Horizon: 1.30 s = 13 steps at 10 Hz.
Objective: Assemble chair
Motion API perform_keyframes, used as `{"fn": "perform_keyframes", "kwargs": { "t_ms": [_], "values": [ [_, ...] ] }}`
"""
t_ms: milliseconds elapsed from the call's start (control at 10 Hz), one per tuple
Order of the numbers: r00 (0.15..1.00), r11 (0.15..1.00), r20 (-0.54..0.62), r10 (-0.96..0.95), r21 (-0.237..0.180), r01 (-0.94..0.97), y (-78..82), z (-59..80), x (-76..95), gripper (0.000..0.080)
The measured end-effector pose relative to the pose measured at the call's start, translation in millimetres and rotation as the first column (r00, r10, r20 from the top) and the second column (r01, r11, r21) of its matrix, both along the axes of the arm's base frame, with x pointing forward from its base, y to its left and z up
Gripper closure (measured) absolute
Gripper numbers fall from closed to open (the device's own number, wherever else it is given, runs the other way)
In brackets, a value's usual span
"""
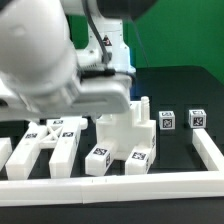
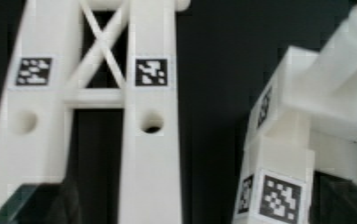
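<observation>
Step in hand is prob. the approach to the slotted frame [image 1: 52, 140], lying flat on the table [image 1: 185, 95] just beside the notched block [image 1: 130, 125] on exterior view's left; end effector opening I cannot tell, and next move calls for centring over one rail.

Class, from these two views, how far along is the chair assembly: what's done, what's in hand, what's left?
Done: two legs look joined to the notched block; the slotted frame and two small cubes lie as loose parts. In hand: no part is seen gripped; the wrist view looks over the frame and block. Left: apparently fitting the slotted frame and the two small cubes.
</observation>
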State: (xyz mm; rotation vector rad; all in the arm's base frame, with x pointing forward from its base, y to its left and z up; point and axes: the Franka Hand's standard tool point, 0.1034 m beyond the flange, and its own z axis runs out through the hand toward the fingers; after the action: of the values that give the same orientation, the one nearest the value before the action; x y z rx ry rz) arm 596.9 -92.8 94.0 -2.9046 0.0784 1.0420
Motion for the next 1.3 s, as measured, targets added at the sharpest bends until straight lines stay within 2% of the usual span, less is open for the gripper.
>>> {"fn": "perform_keyframes", "kwargs": {
  "t_ms": [100, 200, 400, 500, 700, 800, 900, 1000, 1200, 1300],
  "values": [
    [0.993, 1.000, 0.118, 0.011, -0.003, -0.010, -5.5, 8.6, 3.5, 0.0151],
    [0.979, 1.000, 0.204, 0.003, 0.003, -0.004, -9.3, 18.4, -8.5, 0.0151],
    [0.941, 1.000, 0.338, -0.024, -0.004, 0.026, -22.5, 21.1, -34.7, 0.0151],
    [0.921, 0.999, 0.388, -0.043, -0.009, 0.051, -24.1, 18.7, -43.8, 0.0151],
    [0.856, 0.998, 0.517, -0.020, -0.043, 0.049, -30.4, 18.1, -32.6, 0.0151],
    [0.819, 0.997, 0.573, -0.020, -0.055, 0.063, -32.0, 15.3, -34.5, 0.0151],
    [0.808, 0.995, 0.588, -0.034, -0.056, 0.082, -31.1, 1.1, -41.7, 0.0151],
    [0.797, 0.995, 0.603, -0.019, -0.070, 0.077, -30.2, -10.6, -39.4, 0.0151],
    [0.793, 0.994, 0.608, -0.016, -0.074, 0.077, -24.5, -25.6, -41.1, 0.0151],
    [0.798, 0.994, 0.602, -0.018, -0.073, 0.078, -20.7, -37.8, -43.8, 0.0151]
  ]
}}
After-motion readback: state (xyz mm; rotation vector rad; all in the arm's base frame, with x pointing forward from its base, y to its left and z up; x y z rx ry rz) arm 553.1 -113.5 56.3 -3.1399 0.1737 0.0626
